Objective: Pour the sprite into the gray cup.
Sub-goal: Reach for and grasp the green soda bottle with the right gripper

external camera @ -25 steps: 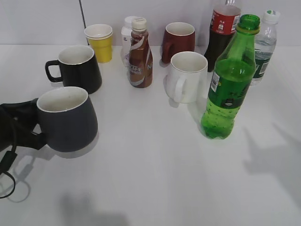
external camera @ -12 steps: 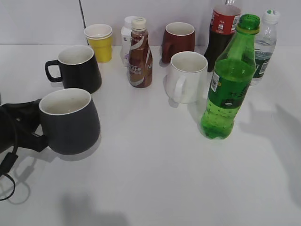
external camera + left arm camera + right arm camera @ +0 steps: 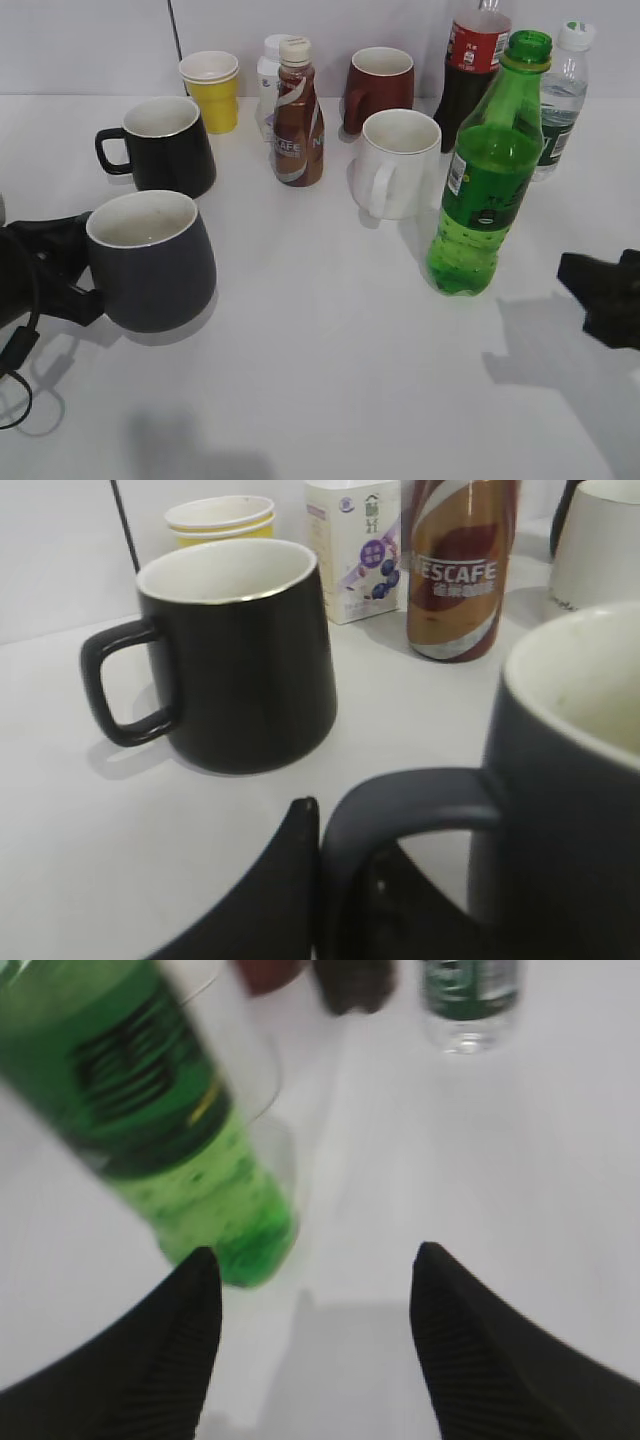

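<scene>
- Standing upright on the white table [image 3: 330,400], the sprite [image 3: 488,170] is capped and partly full of green liquid.
- Left of the sprite sits a white mug [image 3: 396,163]; behind the sprite are a cola bottle [image 3: 471,70] and a water bottle [image 3: 560,95].
- Right of the sprite, apart from it, the right gripper [image 3: 315,1295] has its fingers spread wide with nothing between them.
- Far left of the sprite, the gray cup [image 3: 150,258] has its loop handle in the left gripper [image 3: 330,880], whose dark fingers pinch it.
- Behind the gray cup, farther left of the sprite, stands a black mug [image 3: 165,145].
- A brown coffee bottle [image 3: 297,115] stands left of the white mug.
</scene>
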Robot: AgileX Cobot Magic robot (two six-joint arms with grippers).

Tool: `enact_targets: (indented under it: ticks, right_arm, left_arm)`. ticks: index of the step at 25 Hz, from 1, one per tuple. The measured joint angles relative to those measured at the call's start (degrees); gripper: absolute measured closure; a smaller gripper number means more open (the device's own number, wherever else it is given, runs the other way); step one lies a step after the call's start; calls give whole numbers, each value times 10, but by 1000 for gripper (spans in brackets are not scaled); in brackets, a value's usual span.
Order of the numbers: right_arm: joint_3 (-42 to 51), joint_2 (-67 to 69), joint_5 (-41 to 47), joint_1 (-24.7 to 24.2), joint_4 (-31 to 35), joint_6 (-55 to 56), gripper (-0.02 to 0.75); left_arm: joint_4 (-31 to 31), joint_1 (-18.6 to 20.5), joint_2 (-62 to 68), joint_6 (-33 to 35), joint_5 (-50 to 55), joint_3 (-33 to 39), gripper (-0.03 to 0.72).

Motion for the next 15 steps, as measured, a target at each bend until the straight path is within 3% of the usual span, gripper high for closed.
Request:
enact_targets:
  ticks: [10,15]
  right_arm:
    - [-62,169,8,8,-32,-15,332]
    - [-66,179,27,43,-31,-16,345]
  left_arm:
    - [7,0,0,0,0,0,641]
    - [7,0,0,0,0,0,641]
